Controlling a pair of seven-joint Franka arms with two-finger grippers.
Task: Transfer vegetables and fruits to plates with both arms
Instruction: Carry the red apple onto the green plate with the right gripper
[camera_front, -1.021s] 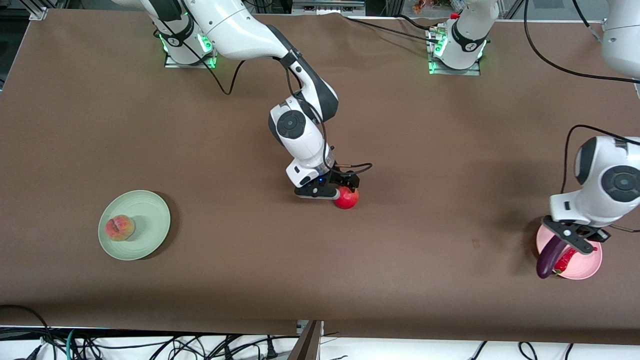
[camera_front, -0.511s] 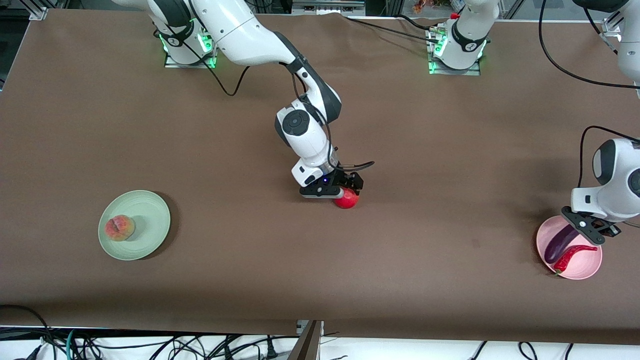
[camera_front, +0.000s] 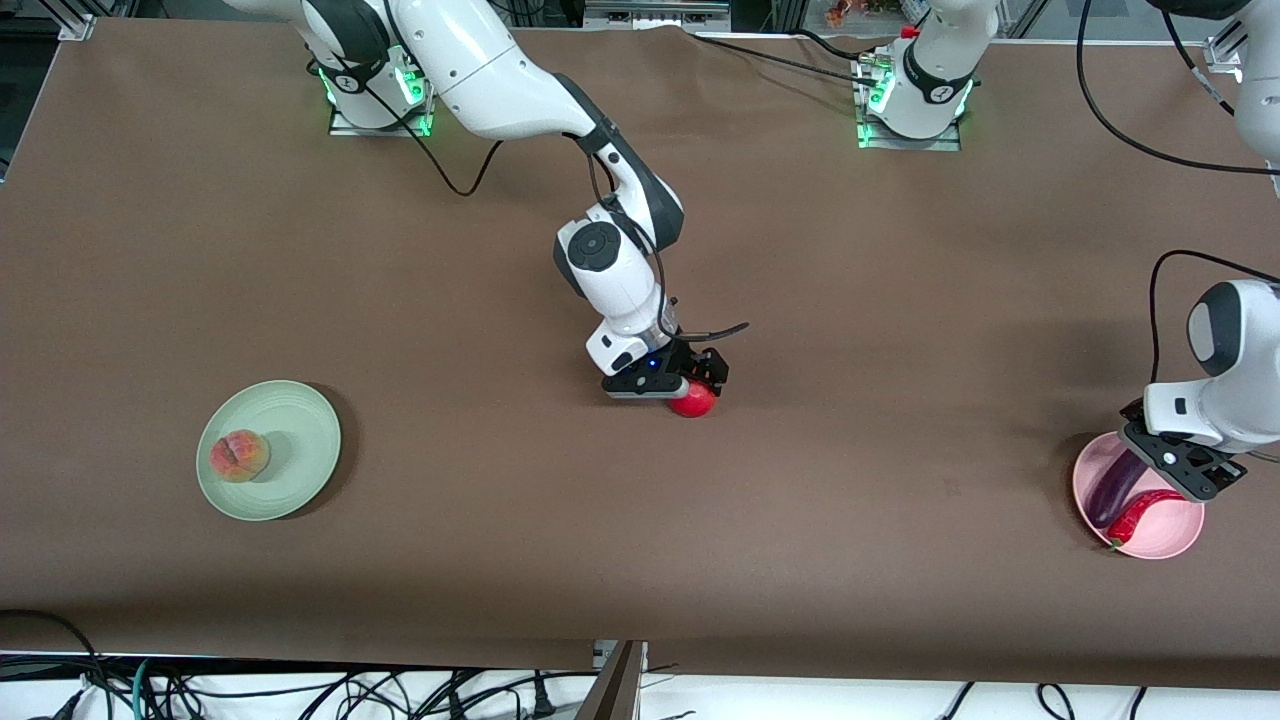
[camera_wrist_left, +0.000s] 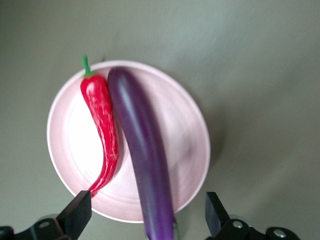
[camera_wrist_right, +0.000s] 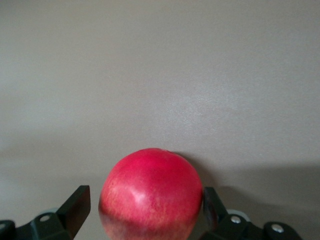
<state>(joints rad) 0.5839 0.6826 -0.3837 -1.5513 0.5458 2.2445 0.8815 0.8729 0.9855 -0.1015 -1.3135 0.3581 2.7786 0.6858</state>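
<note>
While three of four items sit plated, task nearly done: peach on green plate; eggplant and chili side by side on pink plate. Left gripper over pink plate, jaws apart, empty. Red fruit on bench mid-table, between spread, not yet clamped jaws of right gripper. Left: grasp, carry to plate.

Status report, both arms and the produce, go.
Left tool open over pink plate; eggplant and chili on it. Right tool open, straddling red fruit mid-table. Peach on green plate. Nothing in the way.
</note>
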